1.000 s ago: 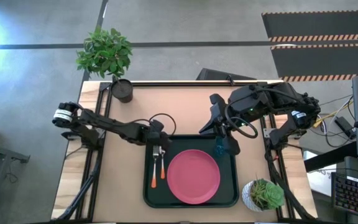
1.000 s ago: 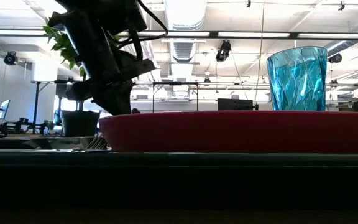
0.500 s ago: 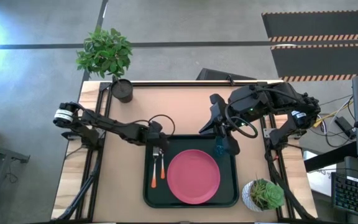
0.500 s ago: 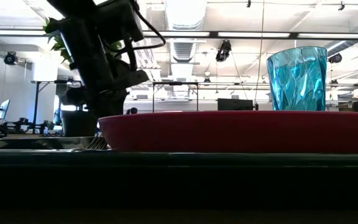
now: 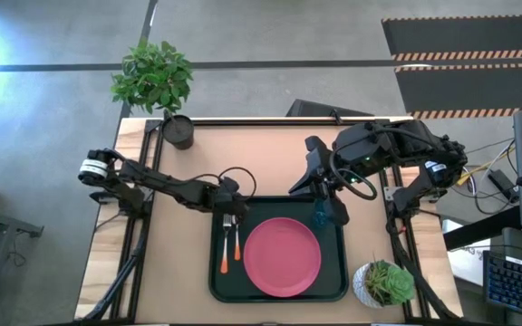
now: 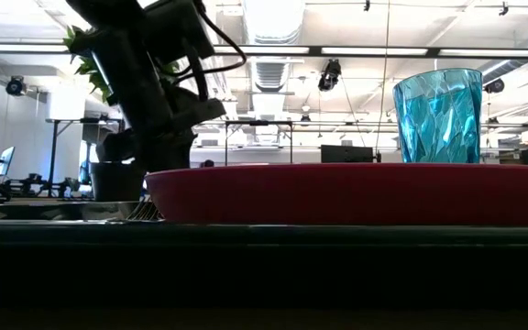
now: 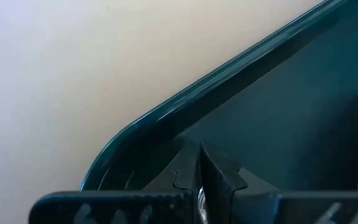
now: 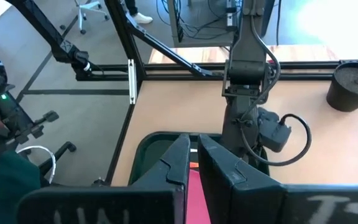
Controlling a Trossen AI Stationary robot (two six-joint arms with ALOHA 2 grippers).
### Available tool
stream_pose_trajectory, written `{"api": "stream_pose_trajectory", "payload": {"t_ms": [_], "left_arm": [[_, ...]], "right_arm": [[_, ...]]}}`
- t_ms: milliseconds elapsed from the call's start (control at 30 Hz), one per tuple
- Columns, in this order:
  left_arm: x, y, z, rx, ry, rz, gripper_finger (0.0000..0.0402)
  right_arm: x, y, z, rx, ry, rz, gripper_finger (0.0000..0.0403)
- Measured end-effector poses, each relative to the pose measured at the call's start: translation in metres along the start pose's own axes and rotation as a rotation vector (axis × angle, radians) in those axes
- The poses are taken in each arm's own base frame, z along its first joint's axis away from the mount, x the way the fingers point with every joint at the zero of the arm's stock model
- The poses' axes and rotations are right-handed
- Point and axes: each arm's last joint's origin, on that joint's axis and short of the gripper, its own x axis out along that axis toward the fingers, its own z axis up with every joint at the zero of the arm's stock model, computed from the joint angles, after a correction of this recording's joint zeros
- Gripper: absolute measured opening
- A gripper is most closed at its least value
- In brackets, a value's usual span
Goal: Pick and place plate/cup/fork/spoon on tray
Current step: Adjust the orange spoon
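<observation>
The dark tray (image 5: 220,282) lies at the table's middle, toward the near edge. The pink plate (image 5: 282,256) lies flat in it. The orange-handled fork (image 5: 225,244) and spoon (image 5: 237,240) lie side by side on the tray's left part. The fork's tines show in the low view (image 6: 142,211). The teal cup (image 5: 319,217) stands upright in the tray's far right corner and also shows in the low view (image 6: 438,115). My left gripper (image 5: 228,206) is shut above the tray's far left corner (image 7: 142,130). My right gripper (image 5: 324,204) is shut above the cup's side of the tray (image 8: 193,165).
A dark pot (image 5: 178,132) with a leafy plant stands at the table's far left. A white pot with a succulent (image 5: 383,283) stands at the near right corner. Bare tabletop lies left of the tray and beyond its far edge.
In the low view my left gripper has swayed a little above the tray's far left corner. The cup, plate, fork and spoon have stayed where they were.
</observation>
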Motion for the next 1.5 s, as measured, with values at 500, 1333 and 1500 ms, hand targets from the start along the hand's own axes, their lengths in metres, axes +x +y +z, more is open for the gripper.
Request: {"api": "stream_pose_trajectory", "payload": {"t_ms": [500, 1333, 1500], "left_arm": [[0.01, -0.006, -0.012, 0.028, 0.068, -0.014, 0.0], [0.001, -0.019, -0.02, 0.02, 0.062, -0.053, 0.0], [-0.003, -0.026, -0.014, 0.031, 0.002, -0.058, 0.0]], "right_arm": [[0.0, 0.0, 0.0, 0.009, 0.001, 0.0, 0.0022], [0.0, 0.0, -0.001, 0.008, 0.006, -0.001, 0.0022], [0.0, 0.0, -0.001, 0.008, 0.006, -0.001, 0.0022]]}}
